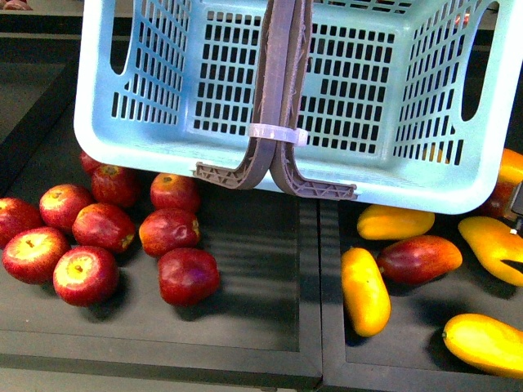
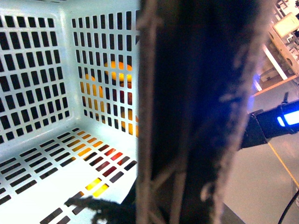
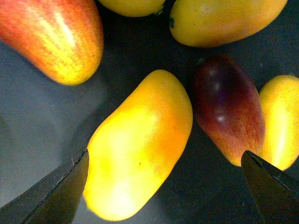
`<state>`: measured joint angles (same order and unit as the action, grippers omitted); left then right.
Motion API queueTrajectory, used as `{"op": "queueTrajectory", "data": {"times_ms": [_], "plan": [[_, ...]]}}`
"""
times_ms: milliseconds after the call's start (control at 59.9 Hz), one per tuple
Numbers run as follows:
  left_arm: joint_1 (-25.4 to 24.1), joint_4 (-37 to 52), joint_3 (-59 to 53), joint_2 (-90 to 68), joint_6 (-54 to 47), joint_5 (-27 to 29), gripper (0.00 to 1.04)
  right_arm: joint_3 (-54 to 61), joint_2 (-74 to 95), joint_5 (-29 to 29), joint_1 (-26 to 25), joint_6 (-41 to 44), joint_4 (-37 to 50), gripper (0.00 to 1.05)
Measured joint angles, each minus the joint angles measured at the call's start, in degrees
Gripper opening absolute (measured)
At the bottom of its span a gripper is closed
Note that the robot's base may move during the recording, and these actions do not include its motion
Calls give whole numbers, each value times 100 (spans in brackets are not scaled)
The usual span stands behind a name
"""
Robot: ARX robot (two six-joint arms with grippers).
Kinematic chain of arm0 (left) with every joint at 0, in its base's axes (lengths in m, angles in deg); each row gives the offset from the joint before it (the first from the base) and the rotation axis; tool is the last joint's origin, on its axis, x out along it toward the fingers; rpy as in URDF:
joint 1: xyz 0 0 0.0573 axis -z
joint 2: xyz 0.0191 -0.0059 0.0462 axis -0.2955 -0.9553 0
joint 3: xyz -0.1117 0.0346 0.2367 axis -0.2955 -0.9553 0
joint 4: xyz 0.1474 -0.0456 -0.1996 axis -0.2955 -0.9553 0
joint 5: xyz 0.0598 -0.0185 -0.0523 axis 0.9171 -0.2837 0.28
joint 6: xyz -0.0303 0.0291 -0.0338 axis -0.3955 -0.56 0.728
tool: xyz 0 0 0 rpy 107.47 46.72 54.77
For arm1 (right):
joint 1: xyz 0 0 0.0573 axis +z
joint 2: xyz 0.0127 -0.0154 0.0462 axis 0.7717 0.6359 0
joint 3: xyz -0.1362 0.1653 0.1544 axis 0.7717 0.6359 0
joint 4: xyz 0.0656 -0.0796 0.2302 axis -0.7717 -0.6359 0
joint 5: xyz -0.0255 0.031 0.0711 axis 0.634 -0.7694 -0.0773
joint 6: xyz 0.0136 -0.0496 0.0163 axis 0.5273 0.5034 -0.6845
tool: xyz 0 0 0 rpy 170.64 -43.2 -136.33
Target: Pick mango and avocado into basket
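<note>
The teal basket point(image 1: 155, 73) hangs tilted above the bins, and no fruit shows inside it. My left gripper is shut on its brown-grey handle point(image 2: 196, 116), which fills the left wrist view and hides the fingers. The basket's slotted wall point(image 2: 32, 70) and floor show beside the handle. My right gripper point(image 3: 163, 156) is open just above a yellow mango point(image 3: 140, 149), with one dark finger point(image 3: 60, 191) on each side of it. This looks like the mango point(image 1: 494, 245) at the far right of the front view. The avocado is out of view.
Several red apples point(image 1: 106, 224) lie in the left bin under the basket. The right bin holds more yellow mangoes point(image 1: 365, 290) and a dark red fruit point(image 1: 418, 257) point(image 3: 229, 107). A red-and-yellow fruit point(image 3: 56, 37) lies close by. A raised divider point(image 1: 319, 286) separates the bins.
</note>
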<state>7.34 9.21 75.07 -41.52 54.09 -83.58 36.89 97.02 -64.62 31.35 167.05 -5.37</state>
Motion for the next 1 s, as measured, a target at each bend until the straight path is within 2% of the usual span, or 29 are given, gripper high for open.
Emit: {"op": "queueTrajectory", "data": {"times_ms": [334, 567, 617, 684, 767, 851, 1001], "plan": [[2, 0, 0, 0, -15, -4, 6, -780, 927, 245, 225, -391, 72, 96], [2, 0, 0, 0, -28, -4, 6, -863, 1093, 389, 208, -538, 127, 96], [2, 0, 0, 0, -28, -4, 6, -857, 1093, 387, 190, -601, 149, 90], [0, 0, 0, 0, -28, -2, 6, -774, 964, 356, 144, -802, 68, 73], [2, 0, 0, 0, -28, -4, 6, -590, 728, 284, 87, -946, -57, 63], [2, 0, 0, 0, -28, -4, 6, -330, 402, 190, -15, -1130, 33, 58], [0, 0, 0, 0, -28, 2, 6, 208, -509, -66, -216, -1853, 490, 57]]}}
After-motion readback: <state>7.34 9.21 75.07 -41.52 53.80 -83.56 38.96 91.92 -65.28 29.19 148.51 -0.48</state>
